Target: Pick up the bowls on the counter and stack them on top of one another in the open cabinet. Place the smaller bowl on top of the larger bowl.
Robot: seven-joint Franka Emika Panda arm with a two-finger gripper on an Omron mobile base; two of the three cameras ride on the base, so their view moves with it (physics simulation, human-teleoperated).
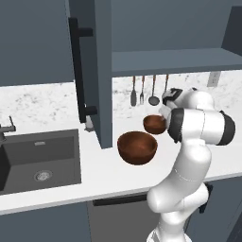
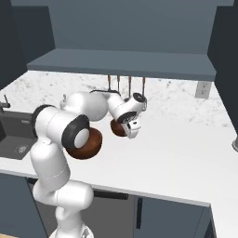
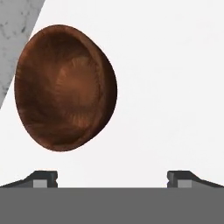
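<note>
Speckled marble wall [image 1: 42,101] carries hanging utensils [image 1: 149,90] and an outlet [image 2: 201,89] above dark lower cabinets [image 2: 172,218].

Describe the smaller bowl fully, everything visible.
The smaller bowl is round, reddish-brown and wooden-looking, with a grained, darker hollow and a thin rim. It sits upright and empty on the white counter, near the marble wall, behind the larger bowl and apart from it. The open gripper hovers close before it; the fingers touch nothing.
</note>
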